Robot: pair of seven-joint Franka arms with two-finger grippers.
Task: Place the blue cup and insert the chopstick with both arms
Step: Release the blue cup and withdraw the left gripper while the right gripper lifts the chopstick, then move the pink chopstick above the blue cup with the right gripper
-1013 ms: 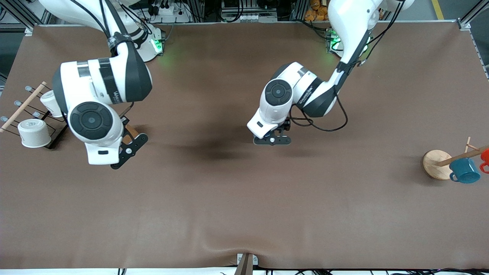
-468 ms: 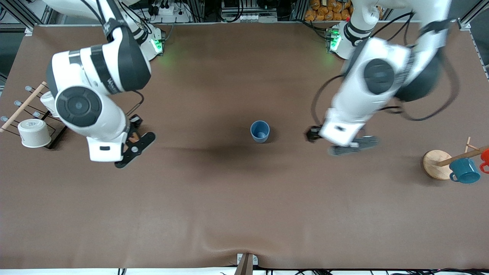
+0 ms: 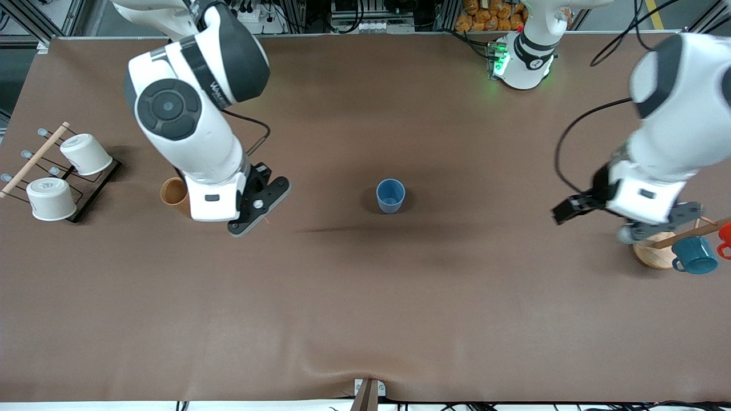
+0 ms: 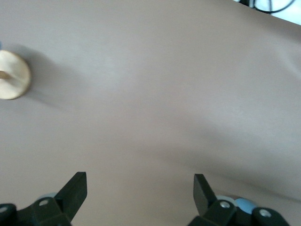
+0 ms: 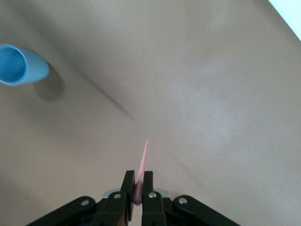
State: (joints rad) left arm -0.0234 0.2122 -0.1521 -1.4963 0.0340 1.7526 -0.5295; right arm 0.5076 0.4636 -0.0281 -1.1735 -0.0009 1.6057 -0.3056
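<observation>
Front view shows the blue cup (image 3: pixel 390 196) upright mid-table, placed already. Right gripper (image 5: pixel 138 190) pinches the chopstick (image 5: pixel 142 165) (insertion still to do) above bare table beside the brown cup (image 3: pixel 174 194); left gripper (image 4: pixel 140 190) hangs spread by the wooden mug stand (image 3: pixel 654 254).

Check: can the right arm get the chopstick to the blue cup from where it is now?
Probably yes. The right claw is shut on the chopstick, and only bare table lies between it and the upright, open blue cup. The left claw is open, off by the mug tree's wooden base.
</observation>
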